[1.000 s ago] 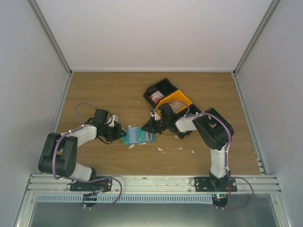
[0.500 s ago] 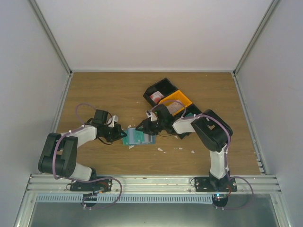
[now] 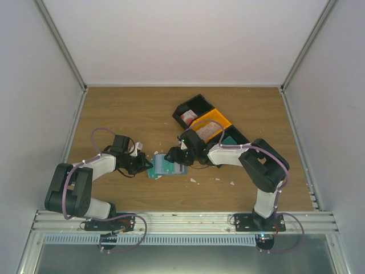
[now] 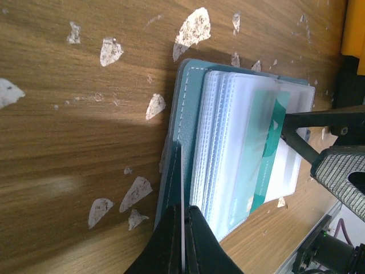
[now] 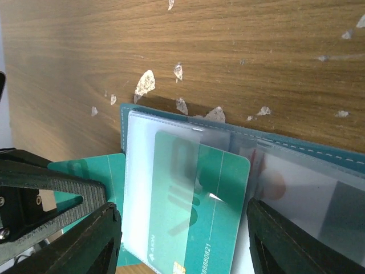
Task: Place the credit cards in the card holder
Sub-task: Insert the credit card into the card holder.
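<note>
**Card holder clamped open, teal card part-way under a sleeve**

The card holder [image 3: 164,166] lies open on the desk [image 3: 114,114], near the middle, between the tips of the 2 arms. Its teal cover rests flat on the wood, and a stack of clear sleeves [image 4: 228,131] rises from it. A teal card [image 5: 197,211] lies partly under 1 of those sleeves. Its right side and lower corner are uncovered, with printed digits along the bottom edge. A pale card with a red mark [image 5: 271,185] shows through the neighbouring sleeve.

The left jaws are closed on the thin edge of the holder's cover. Their fingers [image 4: 165,245] are pressed together with only that teal edge between them. The right jaws stand wide open above the holder and grip nothing. 1 finger [image 5: 68,191] sits clear of the teal card's left side and the other [image 5: 285,240] is at its right edge. I cannot tell whether that finger touches the card.

Irregular white scraps [image 4: 191,25] are scattered on the wood around the holder. Farther back, beyond the right arm, a black tray [image 3: 197,100] lies at an angle. It has an orange compartment [image 3: 214,121], and a red-and-white card [image 3: 187,118] lies in its far black section.
</note>
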### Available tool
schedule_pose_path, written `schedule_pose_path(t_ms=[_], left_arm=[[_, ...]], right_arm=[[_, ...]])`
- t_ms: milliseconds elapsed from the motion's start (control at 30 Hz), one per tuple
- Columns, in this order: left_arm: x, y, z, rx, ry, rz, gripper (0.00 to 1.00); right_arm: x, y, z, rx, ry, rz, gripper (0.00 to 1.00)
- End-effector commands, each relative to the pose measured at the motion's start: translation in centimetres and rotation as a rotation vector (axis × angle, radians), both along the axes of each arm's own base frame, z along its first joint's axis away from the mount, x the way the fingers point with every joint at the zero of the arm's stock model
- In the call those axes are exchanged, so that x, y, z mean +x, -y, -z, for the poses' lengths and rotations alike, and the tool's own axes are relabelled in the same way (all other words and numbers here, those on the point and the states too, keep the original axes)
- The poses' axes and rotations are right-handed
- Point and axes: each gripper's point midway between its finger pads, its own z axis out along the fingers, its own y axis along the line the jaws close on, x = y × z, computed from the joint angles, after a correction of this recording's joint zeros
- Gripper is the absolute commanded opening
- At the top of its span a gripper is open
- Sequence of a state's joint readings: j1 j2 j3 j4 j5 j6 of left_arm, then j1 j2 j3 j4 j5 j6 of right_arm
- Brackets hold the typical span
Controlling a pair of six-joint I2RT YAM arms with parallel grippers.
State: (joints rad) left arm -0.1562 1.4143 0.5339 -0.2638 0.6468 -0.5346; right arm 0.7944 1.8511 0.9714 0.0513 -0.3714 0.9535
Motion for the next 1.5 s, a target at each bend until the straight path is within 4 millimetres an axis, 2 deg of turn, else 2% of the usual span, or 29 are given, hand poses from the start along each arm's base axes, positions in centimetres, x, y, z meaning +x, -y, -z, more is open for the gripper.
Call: schedule_pose_path(t_ms=[0,333,600,867,933,1000,1167,1267,1300,1367,1467], left_arm=[[-0.1,0.1,-0.3,-0.015,0.022,-0.001,0.0],[-0.2,0.4,-0.1,-0.028,0.014,0.007,0.0],[-0.4,0.8,0.0,-0.048,0.004,0.016,0.0],[-0.3,0.9,-0.1,-0.051,0.005,0.016,0.0],[-0.1,0.8,-0.3,-0.038,0.014,0.008,0.0],[0.1,0.5,-0.8,-0.023,0.029,-0.004,0.0],[1.1,-0.5,-2.9,0.038,0.09,-0.042,0.0],[1.8,-0.9,-4.9,0.059,0.146,-0.061,0.0],[2.1,-0.8,-5.9,0.055,0.177,-0.055,0.0],[2.5,-0.6,-8.1,0.046,0.242,-0.028,0.0],[2.9,0.3,-12.4,0.003,0.361,0.032,0.0]], right_arm=[[-0.6,0.7,0.5,-0.102,0.017,0.028,0.61],[-2.8,-1.0,0.0,-0.026,-0.041,-0.034,0.5],[-2.8,-3.3,-1.1,0.092,-0.062,-0.071,0.47],[-3.2,-3.7,-0.9,0.105,-0.069,-0.102,0.47],[-3.1,-3.3,-0.7,0.076,-0.056,-0.095,0.48],[-2.4,-2.7,-1.3,0.048,-0.014,-0.076,0.49],[-1.0,-0.4,-3.7,0.003,0.085,-0.03,0.55],[-0.7,0.8,-5.8,0.033,0.15,-0.033,0.59],[-0.6,1.4,-6.4,0.042,0.169,-0.036,0.59],[-0.4,1.8,-8.9,0.099,0.253,-0.048,0.59],[-1.3,2.2,-13.0,0.212,0.362,-0.082,0.62]])
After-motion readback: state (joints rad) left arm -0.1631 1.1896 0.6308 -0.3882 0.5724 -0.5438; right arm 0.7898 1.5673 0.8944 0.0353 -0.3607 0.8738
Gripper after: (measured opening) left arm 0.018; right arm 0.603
